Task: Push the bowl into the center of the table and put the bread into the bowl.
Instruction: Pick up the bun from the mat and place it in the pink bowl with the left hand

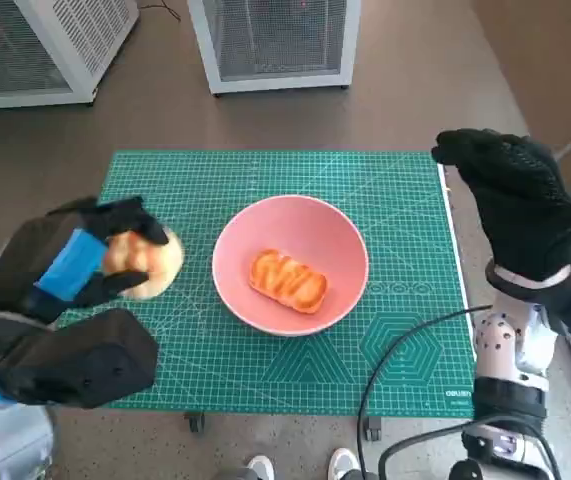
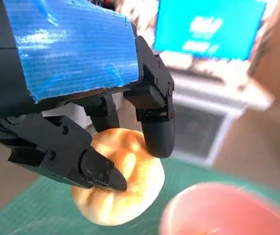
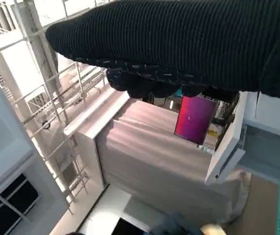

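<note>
Left hand (image 1: pixel 77 262) gripped a round bun (image 1: pixel 148 262) over the left side of the green mat (image 1: pixel 265 375).
Its black fingers (image 2: pixel 157 129) closed around the bun, just left of the pink bowl (image 1: pixel 290 264), which sat at the mat's middle with a glazed pastry (image 1: pixel 287 281) already inside. Right hand (image 1: pixel 510 195), gloved, was raised at the mat's right edge holding nothing; whether its fingers were spread or curled could not be told.

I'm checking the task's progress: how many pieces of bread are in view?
2. One glazed bread lies in the pink bowl; one round bun is held by the left hand beside the bowl.
</note>
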